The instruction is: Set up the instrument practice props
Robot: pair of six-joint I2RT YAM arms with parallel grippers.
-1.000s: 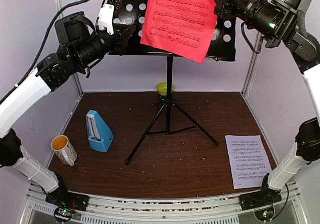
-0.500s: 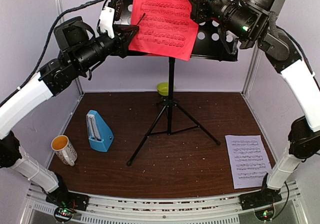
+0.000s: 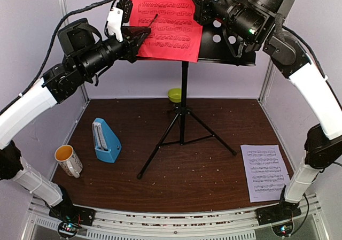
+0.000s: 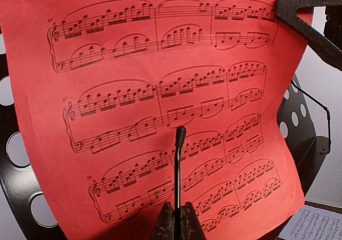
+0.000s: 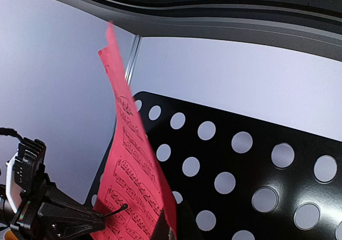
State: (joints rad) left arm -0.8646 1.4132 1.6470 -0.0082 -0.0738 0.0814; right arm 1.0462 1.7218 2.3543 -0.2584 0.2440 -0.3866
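The black perforated music stand (image 3: pixel 183 101) stands mid-table on tripod legs, its desk (image 5: pixel 256 160) high at the back. The red music sheet (image 3: pixel 165 18) hangs in front of the desk's left half and fills the left wrist view (image 4: pixel 160 90). My right gripper (image 3: pixel 199 11) is shut on its right edge (image 5: pixel 170 230). My left gripper (image 3: pixel 140 35) is shut on the stand's thin wire page holder (image 4: pixel 177 165), which sticks up in front of the red sheet. The white music sheet (image 3: pixel 265 171) lies flat at the front right. The blue metronome (image 3: pixel 105 141) stands front left.
A white mug with a yellow inside (image 3: pixel 68 160) stands near the left front edge beside the metronome. A lime-green bowl (image 3: pixel 175 94) sits behind the stand's pole at the back wall. The tripod legs (image 3: pixel 160 154) spread across the table's middle.
My right gripper has carried the red sheet leftward across the stand's desk, from its middle to its left half. The left arm has hardly moved.
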